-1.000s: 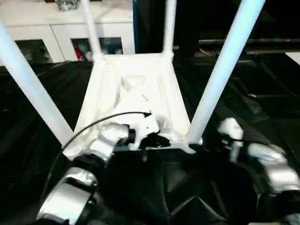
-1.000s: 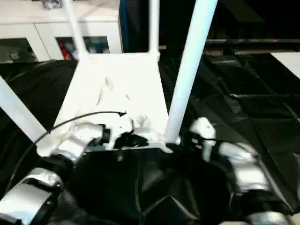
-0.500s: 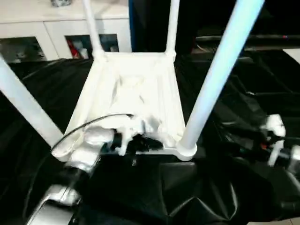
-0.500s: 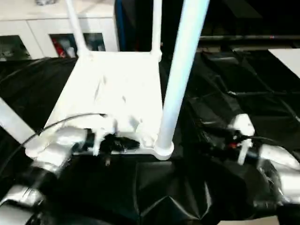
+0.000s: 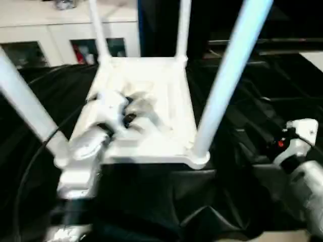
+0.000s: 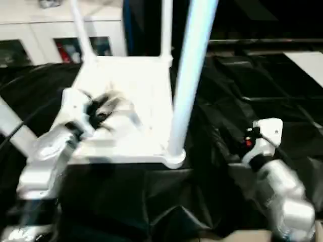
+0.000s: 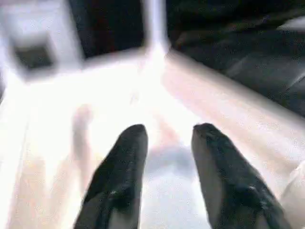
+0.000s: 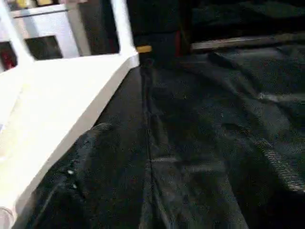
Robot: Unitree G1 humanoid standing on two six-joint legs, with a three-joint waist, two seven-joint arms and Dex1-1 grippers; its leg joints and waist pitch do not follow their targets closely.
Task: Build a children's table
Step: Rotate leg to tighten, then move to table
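The children's table (image 5: pixel 146 116) lies upside down on the black cloth (image 5: pixel 202 201), all four legs (image 5: pixel 224 75) standing up. Over its ribbed underside hovers the left gripper (image 7: pixel 167 138), fingers (image 7: pixel 124 162) parted around nothing. The right gripper (image 5: pixel 298 136) is beside the table's right edge, over the cloth; I cannot tell its opening.

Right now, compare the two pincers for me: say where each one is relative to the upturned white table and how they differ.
Left pincer: over the ribbed underside of the upturned white plastic tabletop, black fingers apart with nothing between them.
Right pincer: off to the tabletop's right, above the black cloth, away from the near-right white tube leg.
Shared: neither holds any part; all four legs stand in their corner sockets.
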